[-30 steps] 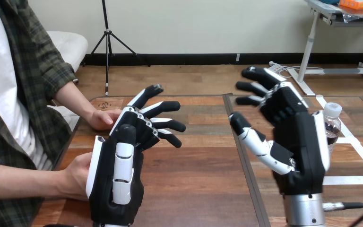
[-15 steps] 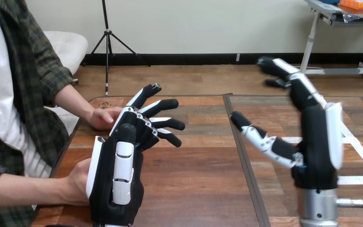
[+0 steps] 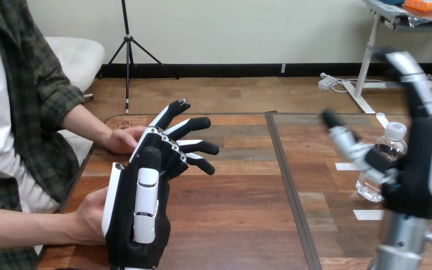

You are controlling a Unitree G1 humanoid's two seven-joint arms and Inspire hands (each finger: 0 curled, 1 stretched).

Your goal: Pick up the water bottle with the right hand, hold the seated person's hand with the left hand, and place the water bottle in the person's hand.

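Person's lower hand (image 3: 93,214) just beside your left hand (image 3: 138,225), person's upper hand (image 3: 122,140) resting on table (image 3: 242,225), your left hand upright, fingers spread, empty, bottle (image 3: 392,145) standing at right, your right hand (image 3: 416,185) open beside it, thumb across its front.

Nothing can be read here: no word, number or sign. A small dark mark (image 3: 125,125) stands on the bench (image 3: 242,225) near its far left corner, at about eleven o'clock, just beside the person's hand (image 3: 121,140). It is too small to make out. At about three o'clock stands the water bottle (image 3: 391,147). Its side is partly hidden behind the thumb of the right hand (image 3: 416,185), and no print on it is legible.
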